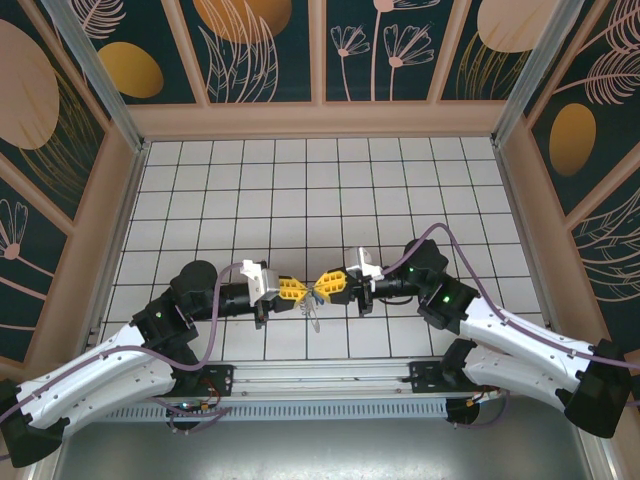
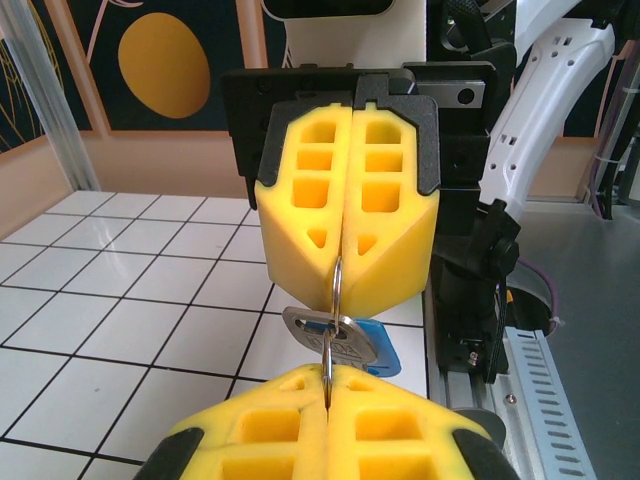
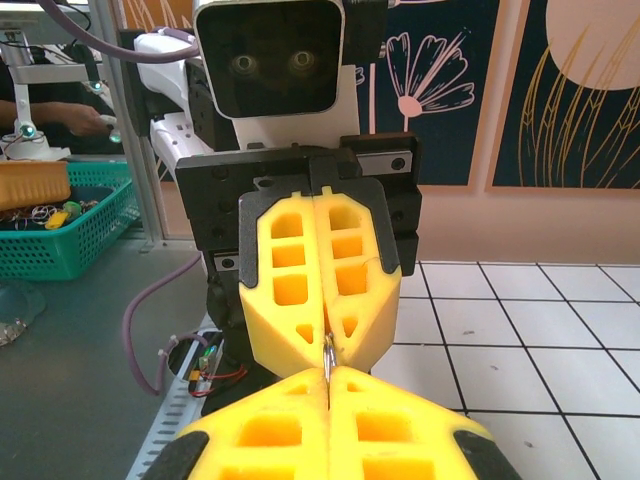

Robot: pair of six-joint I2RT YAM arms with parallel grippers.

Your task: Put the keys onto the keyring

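Nearest the lens in the left wrist view are the yellow foam pads of the left pincer (image 2: 327, 400), pressed together with no gap. Their seam is clenched on the lower edge of the thin grey metal keyring (image 2: 336, 285). Directly opposite, tip to tip, the right pincer (image 2: 341, 235) is clenched in the same way on the upper edge. I think the ring is held from both sides so that it stays stretched and steady between the two tips, above the white tiled surface (image 2: 120, 300). The small silver key with the bright blue plastic head (image 2: 350, 340) hangs just beyond the left pincer tips, touching the ring. It seems to be threaded on already, but the pads cover the place where metal meets metal, so I cannot be sure. Both ends of the ring are hidden inside the foam seams. In the top view the key is too small to make out clearly.
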